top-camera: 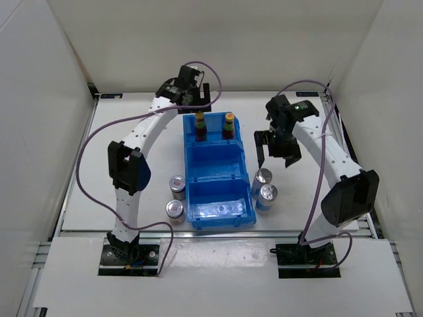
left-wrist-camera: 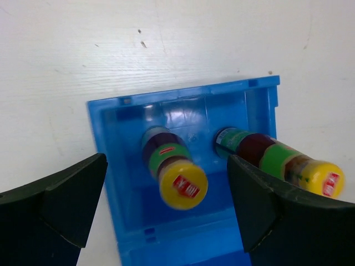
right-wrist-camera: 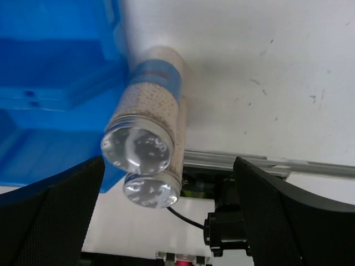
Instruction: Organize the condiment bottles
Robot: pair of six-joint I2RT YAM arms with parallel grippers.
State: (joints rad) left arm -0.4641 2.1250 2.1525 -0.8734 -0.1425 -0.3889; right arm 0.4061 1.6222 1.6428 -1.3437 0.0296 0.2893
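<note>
Two dark condiment bottles with yellow-orange caps stand upright side by side in the far compartment of the blue bin. One is on the left and the other on the right. In the left wrist view the two bottles stand against the bin's far wall. My left gripper is open and empty, hovering above the bin's far end. My right gripper is open and empty, to the right of the bin.
Two silver-topped drink cans stand just right of the bin, below my right gripper; they show in the right wrist view. Two more cans stand left of the bin. White walls enclose the table.
</note>
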